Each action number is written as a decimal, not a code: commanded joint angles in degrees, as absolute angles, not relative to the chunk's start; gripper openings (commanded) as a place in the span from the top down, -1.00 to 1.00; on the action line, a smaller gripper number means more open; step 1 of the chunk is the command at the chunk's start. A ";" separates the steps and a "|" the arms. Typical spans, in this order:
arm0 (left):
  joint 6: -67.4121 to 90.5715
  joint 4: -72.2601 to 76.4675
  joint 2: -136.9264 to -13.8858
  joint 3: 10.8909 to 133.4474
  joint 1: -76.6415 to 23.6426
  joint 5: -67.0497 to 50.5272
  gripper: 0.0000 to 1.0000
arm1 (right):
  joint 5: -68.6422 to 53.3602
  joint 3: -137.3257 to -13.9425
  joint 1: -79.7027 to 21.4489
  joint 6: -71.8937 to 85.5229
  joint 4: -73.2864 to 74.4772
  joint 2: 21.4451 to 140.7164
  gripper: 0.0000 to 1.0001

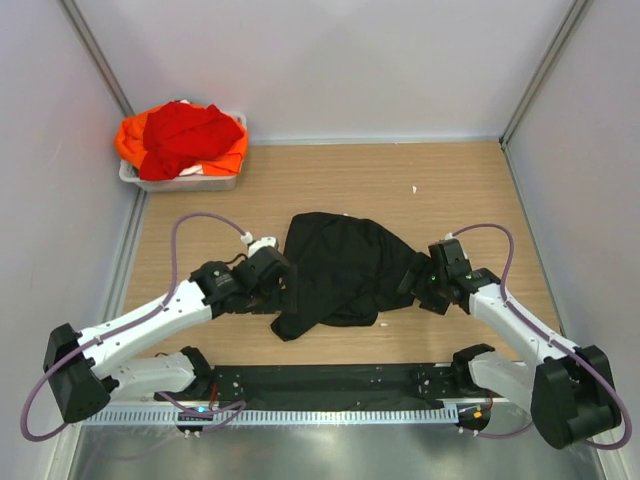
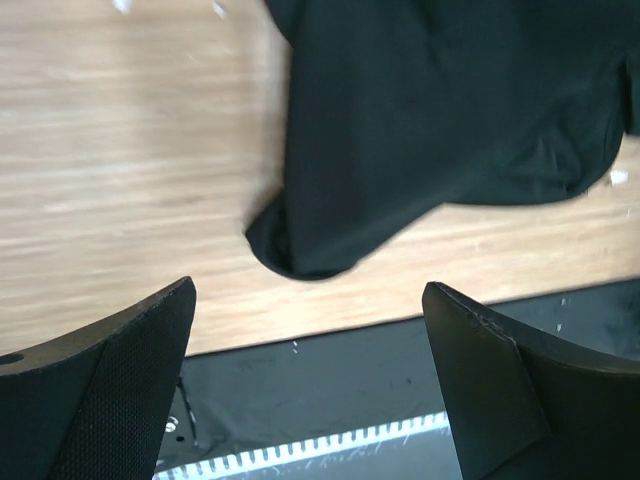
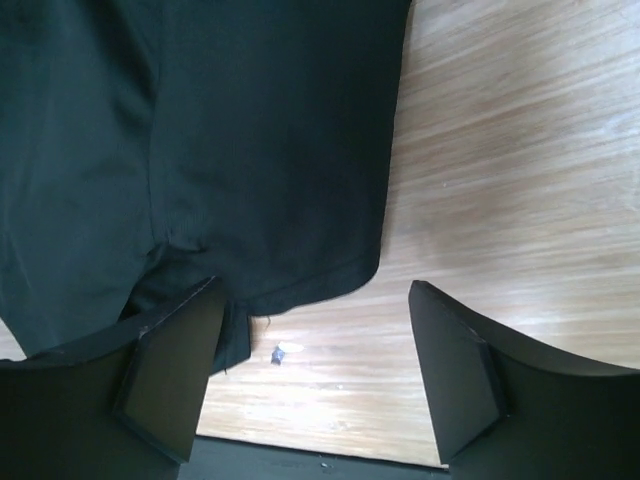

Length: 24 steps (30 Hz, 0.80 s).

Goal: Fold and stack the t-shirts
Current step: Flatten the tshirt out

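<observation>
A black t-shirt (image 1: pixel 340 268) lies crumpled in the middle of the wooden table. My left gripper (image 1: pixel 283 288) stands open at its left edge; in the left wrist view the black t-shirt (image 2: pixel 440 120) lies beyond the left gripper (image 2: pixel 310 370), with nothing between the jaws. My right gripper (image 1: pixel 418 285) stands open at the shirt's right edge; in the right wrist view the right gripper (image 3: pixel 315 360) straddles bare wood, its left finger (image 3: pixel 170 370) over the hem of the black t-shirt (image 3: pixel 200 130). A red t-shirt (image 1: pixel 185 132) and an orange t-shirt (image 1: pixel 130 140) are heaped in a white tub (image 1: pixel 190 183).
The tub stands in the far left corner against the grey walls. A black strip (image 1: pixel 330 382) runs along the table's near edge between the arm bases. A small scrap (image 3: pixel 285 350) lies on the wood by the hem, and a white fleck (image 1: pixel 415 188) lies farther back.
</observation>
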State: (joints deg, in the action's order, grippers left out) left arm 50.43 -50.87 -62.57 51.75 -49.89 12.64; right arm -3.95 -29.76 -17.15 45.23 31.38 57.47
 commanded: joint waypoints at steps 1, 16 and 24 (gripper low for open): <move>55.72 -48.96 -62.49 50.98 -53.96 15.12 -0.91 | -3.26 -29.97 -17.23 45.97 23.91 59.58 -0.59; 63.28 -44.65 -59.77 39.47 -58.62 13.27 -0.92 | -3.95 -26.02 -17.23 44.21 14.15 70.04 0.43; 65.39 -37.10 -63.10 34.81 -60.56 12.39 -0.62 | -2.47 -28.12 -17.23 43.24 15.81 68.56 0.97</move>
